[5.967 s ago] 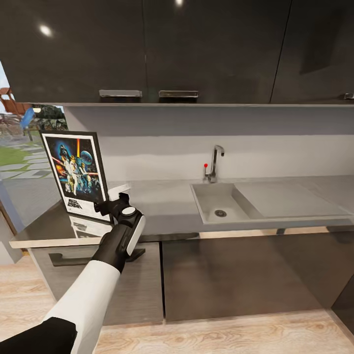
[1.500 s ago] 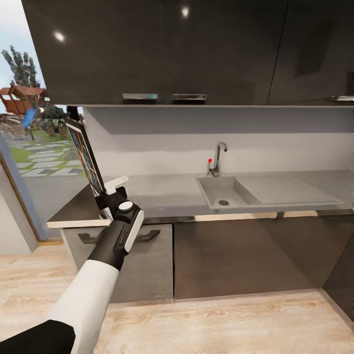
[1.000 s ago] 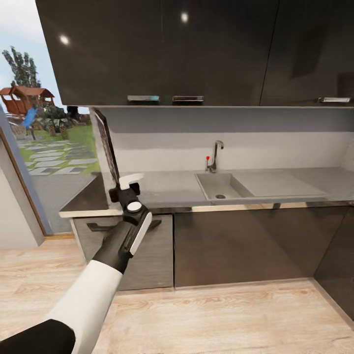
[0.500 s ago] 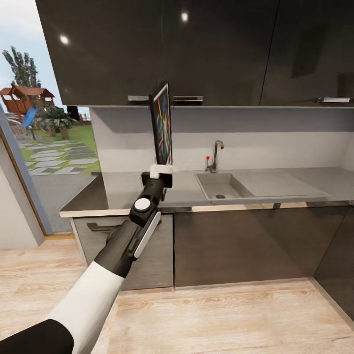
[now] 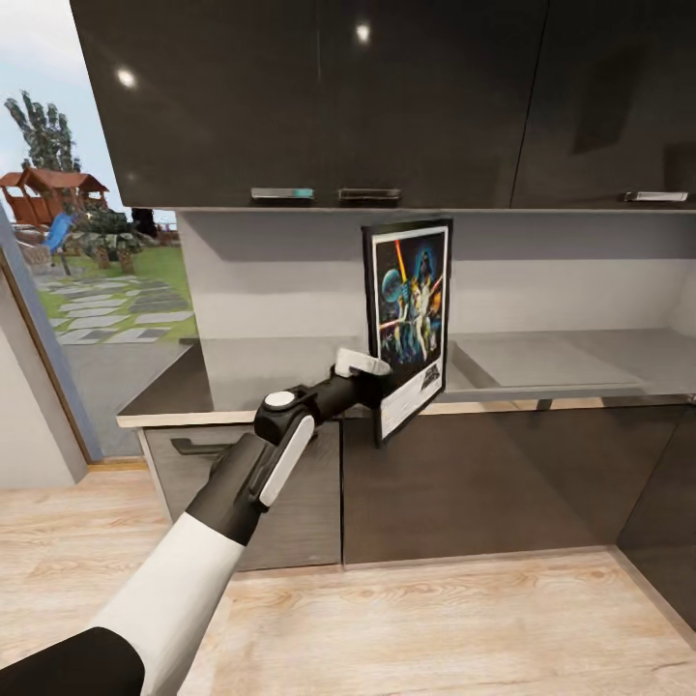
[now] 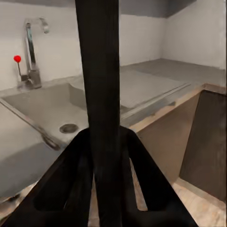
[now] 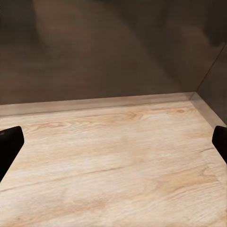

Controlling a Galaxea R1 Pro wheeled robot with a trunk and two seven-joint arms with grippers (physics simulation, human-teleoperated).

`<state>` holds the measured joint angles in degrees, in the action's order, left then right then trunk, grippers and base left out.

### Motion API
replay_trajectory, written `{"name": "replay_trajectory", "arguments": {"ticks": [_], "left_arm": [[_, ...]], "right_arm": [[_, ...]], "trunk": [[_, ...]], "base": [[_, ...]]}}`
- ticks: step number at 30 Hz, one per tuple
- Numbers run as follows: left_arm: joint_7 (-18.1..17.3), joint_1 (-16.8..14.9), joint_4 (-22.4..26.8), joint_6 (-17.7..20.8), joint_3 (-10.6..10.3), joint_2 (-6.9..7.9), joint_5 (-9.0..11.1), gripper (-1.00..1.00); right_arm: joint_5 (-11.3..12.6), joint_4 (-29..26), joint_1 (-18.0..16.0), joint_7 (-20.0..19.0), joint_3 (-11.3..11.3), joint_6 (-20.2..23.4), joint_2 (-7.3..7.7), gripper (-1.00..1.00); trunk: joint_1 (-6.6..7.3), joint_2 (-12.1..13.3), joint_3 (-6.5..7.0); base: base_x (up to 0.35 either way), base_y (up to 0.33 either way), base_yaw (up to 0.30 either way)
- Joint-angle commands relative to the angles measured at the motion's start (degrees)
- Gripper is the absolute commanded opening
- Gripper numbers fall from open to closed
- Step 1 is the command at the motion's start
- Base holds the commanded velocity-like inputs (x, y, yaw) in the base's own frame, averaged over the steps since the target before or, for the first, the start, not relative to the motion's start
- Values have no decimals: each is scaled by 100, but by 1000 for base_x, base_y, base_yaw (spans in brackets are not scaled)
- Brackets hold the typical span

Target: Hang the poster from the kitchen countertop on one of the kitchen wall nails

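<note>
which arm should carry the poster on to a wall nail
Left, likely. The left gripper is shut on the poster, held clear of the kitchen countertop. The right gripper is open, empty, aimed at the floor.

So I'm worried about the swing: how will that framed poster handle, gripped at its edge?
The poster looks stiff: its frame stays flat with no sag. Probably light, since the left gripper carries it alone. Pinched at one edge, it may pivot or slip.
</note>
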<state>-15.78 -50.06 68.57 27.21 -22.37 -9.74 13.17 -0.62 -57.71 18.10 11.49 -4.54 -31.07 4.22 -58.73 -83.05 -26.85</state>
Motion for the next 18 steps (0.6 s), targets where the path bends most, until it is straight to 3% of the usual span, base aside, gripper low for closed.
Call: {"name": "replay_trajectory", "arguments": {"ticks": [1,5,7,9,12,16,18], "left_arm": [[-344,-4,-4,260,48,20,65,-100],[-1037,-4,-14,523,225,198,113,-100],[-1626,-4,-25,590,286,374,125,-100],[-2653,-4,-76,633,329,622,125,-100],[-3216,-3,-133,645,341,817,127,-100],[-4284,-3,-195,645,333,1383,138,-100],[-4984,3,-183,581,326,1640,131,-100]], "right_arm": [[-8,-7,1,24,13,-5,3,100],[-7,-39,1,9,21,-9,12,100],[-3,-68,1,-12,18,-9,23,100],[-1,-89,1,-101,16,-7,41,100],[-4,-132,1,-289,11,-6,51,100],[2,-391,1,-929,-35,13,72,100],[13,-524,1,-1188,-222,32,113,100]], "trunk": [[0,-3,-5],[0,-3,-5],[0,-3,-5],[0,-3,-5],[0,-3,-5],[0,-3,-5],[0,-3,-5]], "base": [[0,0,0],[0,0,0],[0,0,0],[0,0,0],[0,0,0],[0,0,0],[0,0,0]]}}
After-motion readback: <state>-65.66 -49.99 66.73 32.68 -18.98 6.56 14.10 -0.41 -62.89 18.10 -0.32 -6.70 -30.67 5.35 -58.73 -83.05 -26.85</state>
